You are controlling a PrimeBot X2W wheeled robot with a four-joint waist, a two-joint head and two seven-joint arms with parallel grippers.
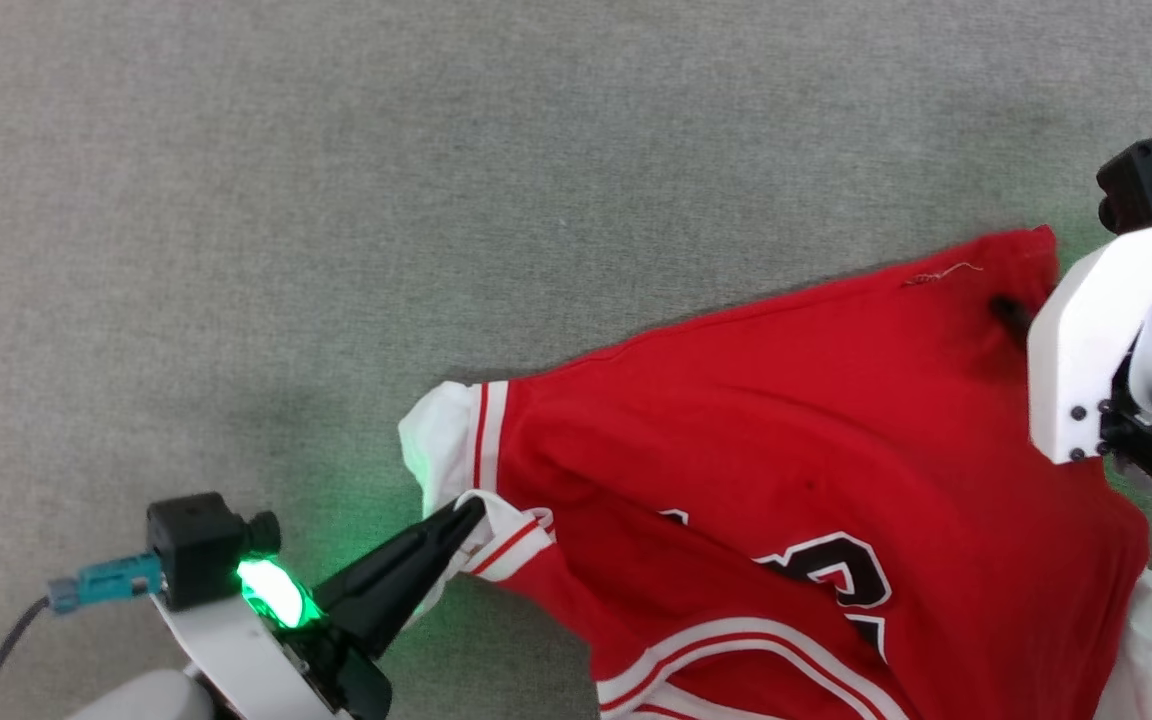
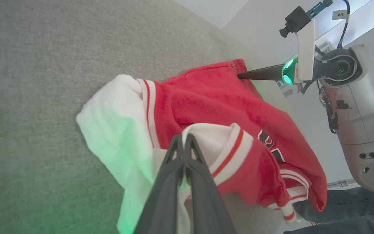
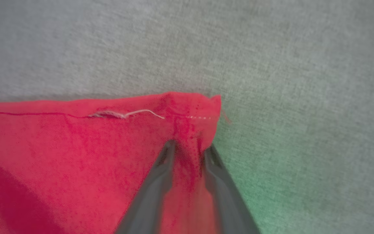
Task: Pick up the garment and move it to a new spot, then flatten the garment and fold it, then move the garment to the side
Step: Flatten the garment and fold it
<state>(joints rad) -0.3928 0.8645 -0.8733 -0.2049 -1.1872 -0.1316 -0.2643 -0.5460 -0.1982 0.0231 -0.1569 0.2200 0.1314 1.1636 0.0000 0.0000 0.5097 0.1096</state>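
The red garment (image 1: 786, 440) lies between my two grippers on the grey surface, its black white-outlined print (image 1: 836, 570) facing up. My left gripper (image 1: 471, 512) is shut on the white, red-striped sleeve cuff (image 2: 221, 148) at the lower left. A white sleeve (image 2: 115, 126) droops beside it. At the upper right my right gripper (image 1: 1011, 315) is closing on the red hem corner (image 3: 190, 130), which bunches between the two dark fingers (image 3: 161, 175). A loose white thread (image 3: 125, 113) lies along the hem.
A grey fabric-covered surface (image 1: 336, 200) spreads under and beyond the garment, with bare room to the left and far side. In the left wrist view my right arm's pale body (image 2: 359, 107) stands at the right, with blue denim cloth (image 2: 346, 208) below it.
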